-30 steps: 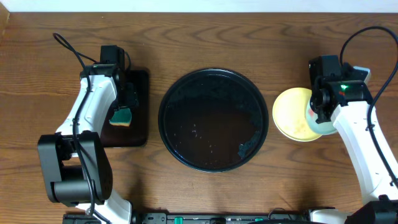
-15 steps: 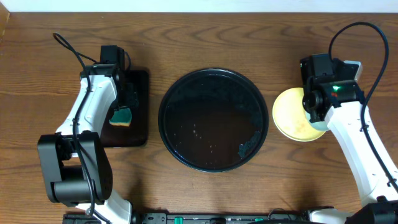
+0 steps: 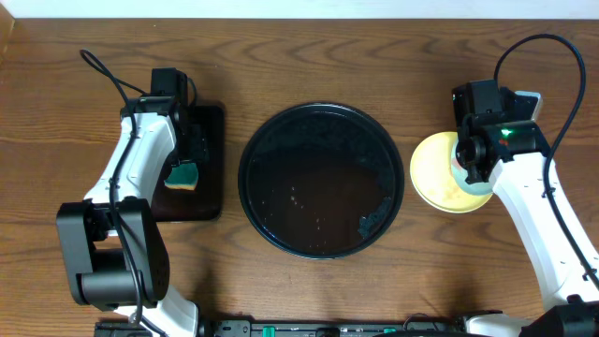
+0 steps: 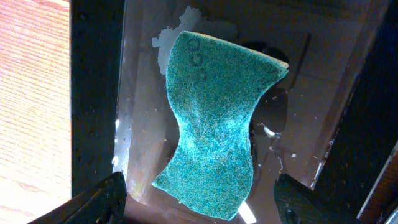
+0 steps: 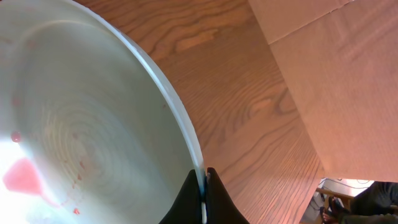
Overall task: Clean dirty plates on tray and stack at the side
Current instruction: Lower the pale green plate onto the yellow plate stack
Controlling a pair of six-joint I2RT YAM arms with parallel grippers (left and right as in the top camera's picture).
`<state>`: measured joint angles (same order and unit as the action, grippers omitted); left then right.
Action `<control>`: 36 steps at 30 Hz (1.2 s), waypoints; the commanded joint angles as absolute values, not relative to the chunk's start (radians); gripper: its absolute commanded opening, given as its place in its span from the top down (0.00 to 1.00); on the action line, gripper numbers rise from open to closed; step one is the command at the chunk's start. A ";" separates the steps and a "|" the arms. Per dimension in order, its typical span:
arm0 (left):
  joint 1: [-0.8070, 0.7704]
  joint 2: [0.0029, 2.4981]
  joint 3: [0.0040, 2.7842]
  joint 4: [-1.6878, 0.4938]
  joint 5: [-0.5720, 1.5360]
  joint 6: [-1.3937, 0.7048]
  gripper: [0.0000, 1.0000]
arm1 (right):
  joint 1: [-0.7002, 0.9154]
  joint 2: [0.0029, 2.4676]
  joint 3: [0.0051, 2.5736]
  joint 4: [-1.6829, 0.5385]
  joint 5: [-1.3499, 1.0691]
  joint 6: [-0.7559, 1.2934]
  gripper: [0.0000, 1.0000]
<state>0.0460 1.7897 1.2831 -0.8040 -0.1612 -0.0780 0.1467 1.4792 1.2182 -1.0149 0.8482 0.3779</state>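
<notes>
The large round black tray (image 3: 246, 178) lies mid-table with no plate on it, only wet specks. A pale yellow plate (image 3: 432, 168) rests on the wood to its right. My right gripper (image 3: 465, 159) is over that plate's right part. In the right wrist view its jaws (image 5: 202, 186) are shut on the rim of a pale mint-green plate (image 5: 93, 124) with red smears. A sliver of this plate (image 3: 479, 188) shows under the arm. My left gripper (image 3: 187, 159) is open, its fingers (image 4: 199, 199) on either side of a teal sponge (image 4: 214, 118). A third plate is not in view.
The sponge (image 3: 182, 175) lies on a small wet rectangular black tray (image 3: 211, 131) at the left. Bare wood-grain tabletop (image 3: 318, 56) surrounds everything. A pale wall or panel edge (image 5: 336, 74) shows beyond the table in the right wrist view.
My right arm has shifted a little left and back, carrying the mint-green plate further over the yellow plate. The left arm has not moved.
</notes>
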 commanded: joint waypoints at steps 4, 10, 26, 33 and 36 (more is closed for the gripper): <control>0.050 1.797 1.274 -0.805 -0.173 -0.079 0.23 | 0.152 1.481 1.227 -1.017 0.855 0.381 0.99; 0.050 1.797 1.274 -0.805 -0.173 -0.079 0.24 | 0.152 1.481 1.227 -1.014 0.855 0.381 0.99; 0.050 1.797 1.274 -0.805 -0.173 -0.079 0.24 | 0.152 1.481 1.227 -1.006 0.866 0.381 0.99; 0.050 1.797 1.274 -0.805 -0.173 -0.079 0.24 | 0.195 1.477 1.229 -1.003 0.934 0.380 0.99; 0.050 1.797 1.274 -0.805 -0.173 -0.079 0.24 | 0.218 1.477 1.229 -1.011 0.932 0.380 0.99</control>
<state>0.0460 1.7897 1.2831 -0.8040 -0.1612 -0.0780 0.1925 1.4792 1.2182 -1.0088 0.8871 0.3779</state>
